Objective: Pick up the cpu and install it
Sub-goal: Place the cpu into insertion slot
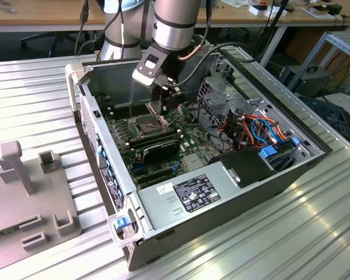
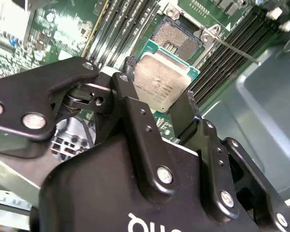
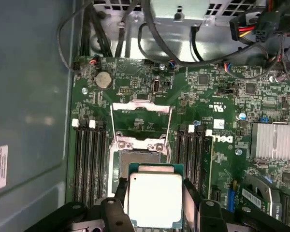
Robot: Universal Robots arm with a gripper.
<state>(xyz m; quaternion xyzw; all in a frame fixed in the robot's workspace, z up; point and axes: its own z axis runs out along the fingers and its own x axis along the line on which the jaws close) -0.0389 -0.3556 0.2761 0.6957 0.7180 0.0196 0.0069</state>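
Observation:
The cpu [image 2: 162,81] [image 3: 154,198], a flat square chip with a silver-grey top and green edge, is held between my gripper's black fingers [image 2: 135,101], which are shut on its two sides. It hangs just above the motherboard, close to the open dark socket [image 2: 176,38] [image 3: 137,157] with its hinged metal frame [image 3: 141,110] swung up. In the exterior view my gripper [image 1: 168,100] reaches down into the open computer case [image 1: 233,198], right over the socket [image 1: 146,122].
Long black memory slots [image 3: 89,159] flank the socket on both sides. Cables [image 1: 254,128] and a drive cage crowd the case toward the exterior view's right. A power supply [image 1: 192,195] sits at the case's near side. A grey fixture plate [image 1: 29,198] lies on the ribbed table.

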